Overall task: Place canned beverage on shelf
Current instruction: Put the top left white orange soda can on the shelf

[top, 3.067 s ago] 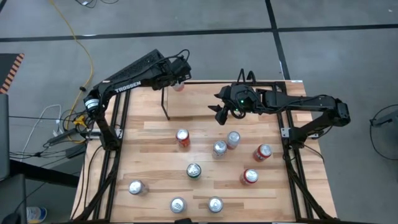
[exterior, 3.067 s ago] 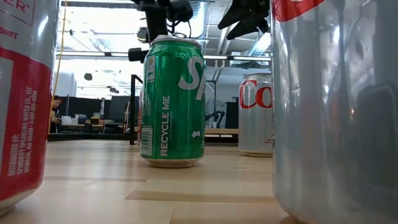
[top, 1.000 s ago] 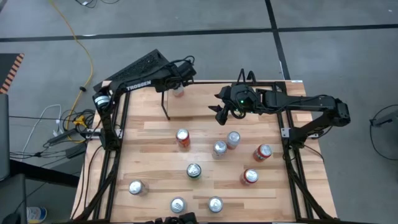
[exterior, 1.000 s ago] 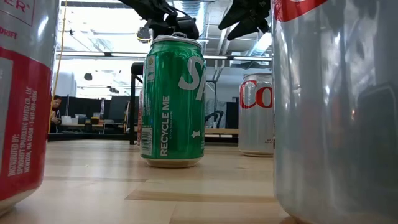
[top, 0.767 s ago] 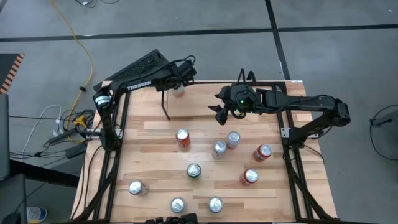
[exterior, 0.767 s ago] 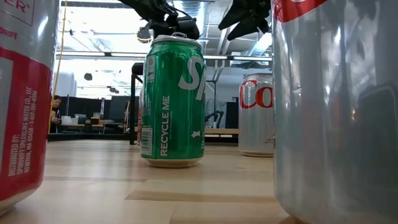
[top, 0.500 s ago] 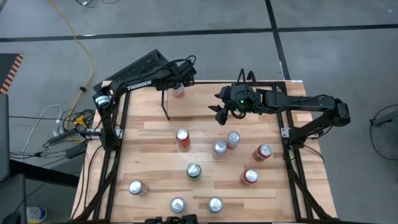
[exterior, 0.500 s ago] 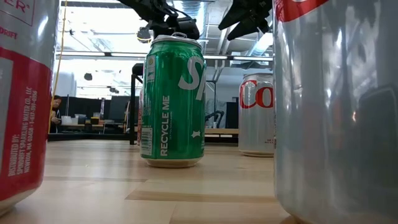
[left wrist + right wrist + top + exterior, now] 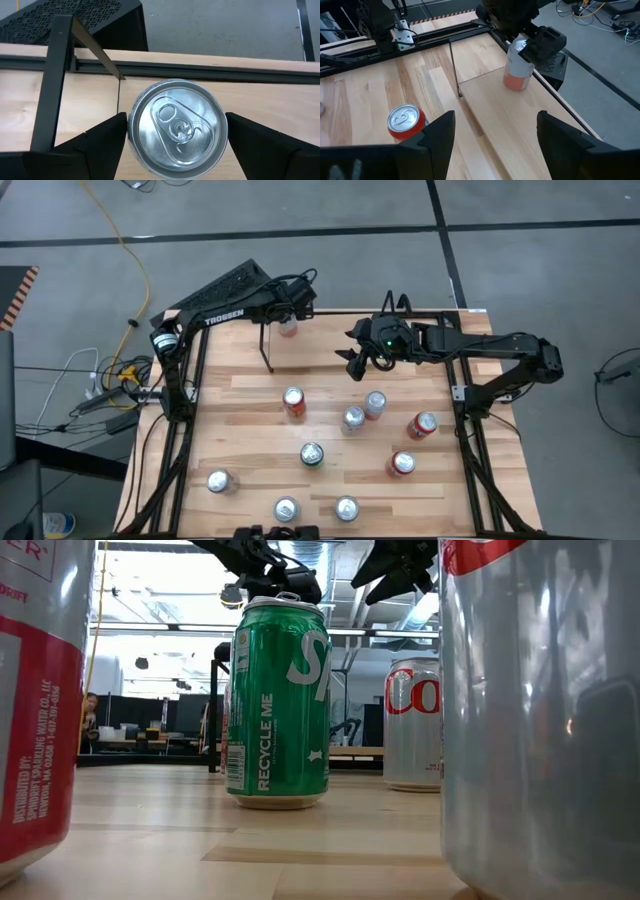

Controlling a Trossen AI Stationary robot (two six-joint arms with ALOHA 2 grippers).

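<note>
A can with a silver top and an orange-pink lower body [image 9: 516,70] stands at the left end of the shelf, on its light wood floor [image 9: 510,120], beside the thin black wire upright [image 9: 454,65]. In the high view the can [image 9: 288,328] is at the table's far edge. My left gripper [image 9: 176,125] is right above it, open around it. My right gripper [image 9: 496,117] is open and empty, hovering over the middle of the shelf floor [image 9: 400,345]. My left gripper has the can between its two fingers, one on each side of the upper wall just under the rim [image 9: 131,135]. The fingers come from above, pointing down. The can is upright, its bottom [image 9: 515,86] on the shelf's wood floor.
Several more cans stand on the table nearer the front: a red one [image 9: 293,401], two silver ones [image 9: 353,417] [image 9: 375,402], a green one [image 9: 312,454] and others toward the near edge. A black tubular frame [image 9: 190,380] runs along the table's sides.
</note>
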